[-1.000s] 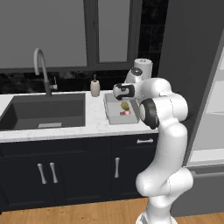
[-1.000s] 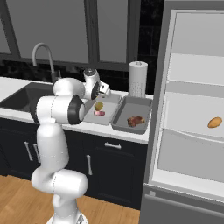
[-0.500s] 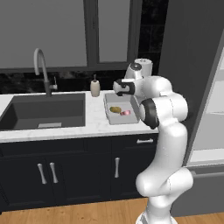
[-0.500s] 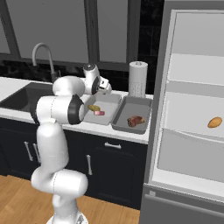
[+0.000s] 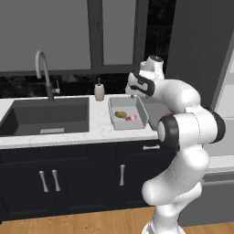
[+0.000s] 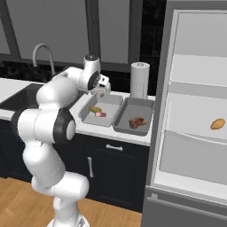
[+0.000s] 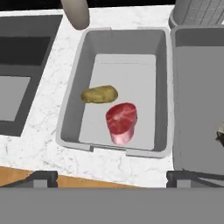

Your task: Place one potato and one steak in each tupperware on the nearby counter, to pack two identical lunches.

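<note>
Grey plastic forms both containers on the counter [image 5: 98, 128]: the left tupperware [image 7: 73, 103], nearer the sink [image 5: 45, 118], is seen to hold a potato [image 7: 99, 94] and a red steak [image 7: 121, 120] lying just beside each other, while the right tupperware [image 6: 148, 106] holds one brown steak [image 6: 137, 122] and no potato. The gripper [image 7: 111, 177] hangs above the left container with its jaws spread wide and nothing between them. One lunch can thus be judged packed and the other half packed. A second potato [image 6: 217, 124] is seen on a shelf of the open fridge [image 6: 195, 80] to the right, well apart from the counter, and it is presumably what must be fetched. Several risks can be foreseen. The rounded potato could roll or slip if it is pinched off-centre, and could be dropped on the way back. It could be released over the wrong container, since the two stand side by side and touching, which would spoil the match between the lunches. The paper towel roll [image 6: 140, 80] behind the right container, and the soap bottle [image 5: 99, 91] at the far edge of the counter, could be knocked by a wide swing of the arm. The fridge shelf edges could also be struck on the reach in.
</note>
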{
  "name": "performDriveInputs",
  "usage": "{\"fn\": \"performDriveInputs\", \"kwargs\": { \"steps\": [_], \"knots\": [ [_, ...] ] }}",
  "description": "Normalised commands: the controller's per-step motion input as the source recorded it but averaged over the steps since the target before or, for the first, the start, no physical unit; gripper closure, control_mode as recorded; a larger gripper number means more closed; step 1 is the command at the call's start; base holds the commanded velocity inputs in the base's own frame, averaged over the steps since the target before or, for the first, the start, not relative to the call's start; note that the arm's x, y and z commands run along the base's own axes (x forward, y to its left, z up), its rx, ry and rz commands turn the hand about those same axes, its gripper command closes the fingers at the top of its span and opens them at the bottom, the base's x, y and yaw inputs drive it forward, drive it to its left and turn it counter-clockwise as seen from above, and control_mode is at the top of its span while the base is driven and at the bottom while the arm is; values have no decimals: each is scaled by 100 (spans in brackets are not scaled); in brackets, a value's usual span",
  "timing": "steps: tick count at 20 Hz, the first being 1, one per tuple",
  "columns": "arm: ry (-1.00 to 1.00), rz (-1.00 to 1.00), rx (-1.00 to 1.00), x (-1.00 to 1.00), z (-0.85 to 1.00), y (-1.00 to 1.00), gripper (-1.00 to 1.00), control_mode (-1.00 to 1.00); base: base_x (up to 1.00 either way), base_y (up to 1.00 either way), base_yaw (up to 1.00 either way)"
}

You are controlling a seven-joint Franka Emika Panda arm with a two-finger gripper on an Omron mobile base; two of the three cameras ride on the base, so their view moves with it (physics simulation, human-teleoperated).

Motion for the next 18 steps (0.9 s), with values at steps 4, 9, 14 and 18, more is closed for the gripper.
{"fn": "performDriveInputs", "kwargs": {
  "steps": [4, 9, 14, 18],
  "knots": [
    [22, 24, -13, -100, 9, -15, -100, -100, 0, 0, 0],
    [23, 18, -11, -100, 13, -1, -100, -100, 0, 0, 0],
    [21, 6, 1, -100, 44, 0, -100, -100, 0, 0, 0],
    [7, -4, 4, -100, 39, 0, -100, -100, 0, 0, 0]
  ]
}}
